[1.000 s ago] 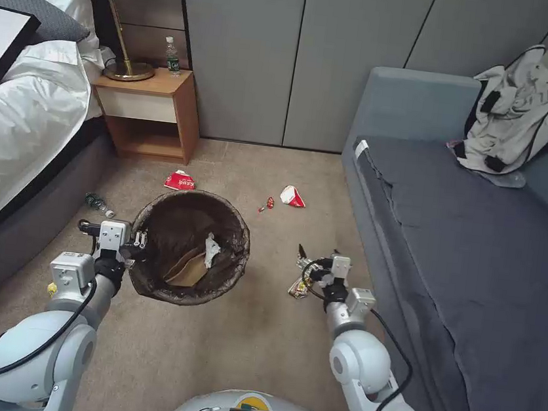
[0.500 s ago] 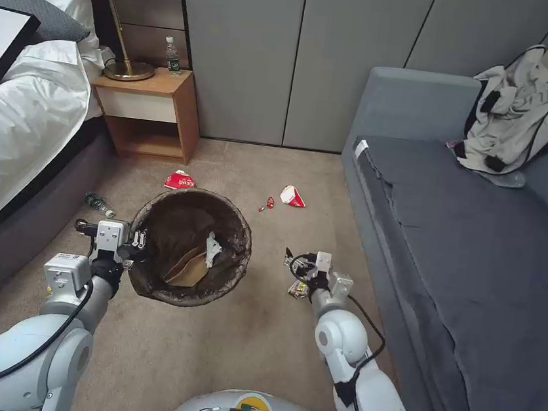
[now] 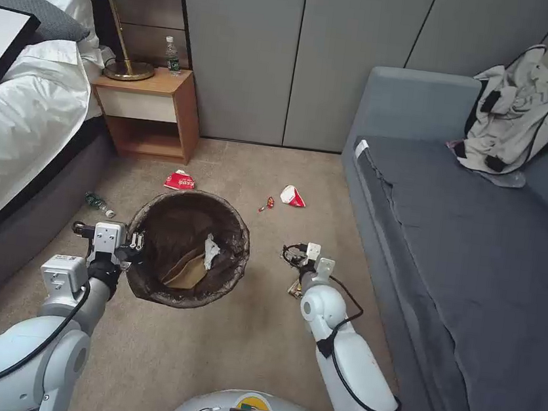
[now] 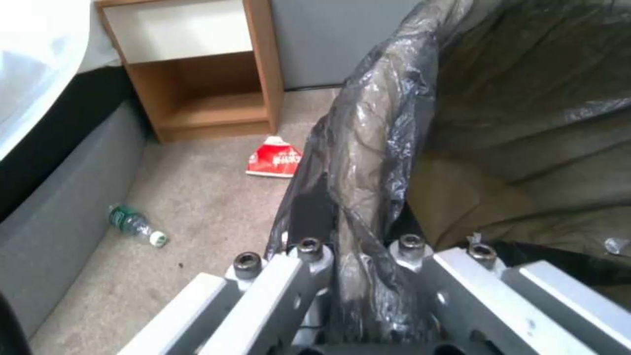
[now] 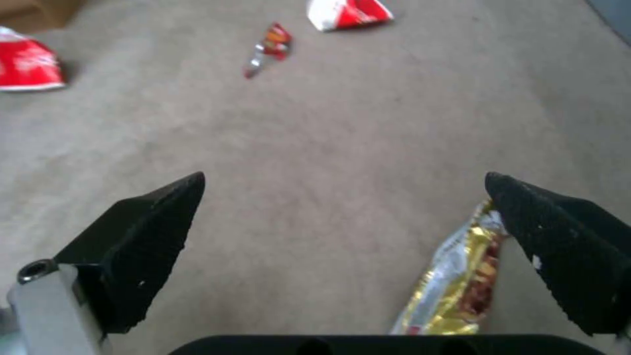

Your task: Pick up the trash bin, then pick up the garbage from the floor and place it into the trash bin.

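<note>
The trash bin (image 3: 139, 286), lined with a dark bag, hangs off the floor with my left gripper (image 3: 132, 243) shut on its rim; the left wrist view shows my left gripper (image 4: 358, 266) clamping the bag's fold (image 4: 374, 162). A white scrap (image 3: 211, 251) and tan paper (image 3: 186, 271) lie inside. My right gripper (image 3: 292, 254) is open well above the carpet. Below one of its fingers (image 5: 559, 246) lies a yellow wrapper (image 5: 460, 281), apart from the pad. More garbage lies farther off: two red-and-white packets (image 3: 180, 181) (image 3: 292, 196), a small red wrapper (image 3: 267, 203) and a green bottle (image 3: 98, 203).
A bed (image 3: 25, 131) runs along the left and a grey sofa (image 3: 479, 255) with a garment (image 3: 515, 114) along the right. A wooden nightstand (image 3: 149, 112) with a lamp and a bottle stands before grey wardrobe doors (image 3: 297, 56). Bare carpet (image 3: 238, 346) lies in front of me.
My right arm has swung left and a little forward, its gripper now above the yellow wrapper, which stays on the carpet. The left arm and the bin have barely moved.
</note>
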Controlling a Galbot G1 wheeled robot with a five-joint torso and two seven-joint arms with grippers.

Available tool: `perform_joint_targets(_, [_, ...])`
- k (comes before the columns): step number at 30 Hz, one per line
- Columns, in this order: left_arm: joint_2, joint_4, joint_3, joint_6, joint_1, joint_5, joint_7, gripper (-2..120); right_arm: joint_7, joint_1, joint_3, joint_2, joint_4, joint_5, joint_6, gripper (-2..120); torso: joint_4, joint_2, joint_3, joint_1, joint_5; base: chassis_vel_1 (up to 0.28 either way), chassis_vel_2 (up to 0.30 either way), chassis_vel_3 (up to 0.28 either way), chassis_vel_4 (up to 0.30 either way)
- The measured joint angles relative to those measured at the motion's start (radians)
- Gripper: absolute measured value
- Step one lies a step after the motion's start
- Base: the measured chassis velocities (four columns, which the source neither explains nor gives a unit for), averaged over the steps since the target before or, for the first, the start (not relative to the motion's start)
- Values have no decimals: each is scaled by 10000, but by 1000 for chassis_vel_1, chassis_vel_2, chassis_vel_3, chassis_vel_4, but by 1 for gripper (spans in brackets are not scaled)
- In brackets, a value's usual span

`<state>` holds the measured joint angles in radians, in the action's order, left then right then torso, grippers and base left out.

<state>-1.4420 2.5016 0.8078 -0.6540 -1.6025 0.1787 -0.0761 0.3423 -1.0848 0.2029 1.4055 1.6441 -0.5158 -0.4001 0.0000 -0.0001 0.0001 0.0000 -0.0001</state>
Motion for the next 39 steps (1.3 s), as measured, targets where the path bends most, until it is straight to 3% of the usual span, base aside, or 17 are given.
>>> perform_joint_targets(11, [-108,0,-65,-4,-82,-102,-17,3,1711,223,-72,187,-921,-494,-46,100,-2,0,-1,0,0,0,0,0,0])
perform_joint_targets(23, [-78,-5,-38,2,-82,-111,-41,3,1766,860,9,509,-2732,-624,394,100,0,0,-1,0,0,0,0,0,0])
perform_joint_targets(39, [-92,-15,-73,82,-129,-151,-168,3,1898,1120,71,608,-3657,-696,593,100,-1,0,-1,0,0,0,0,0,0])
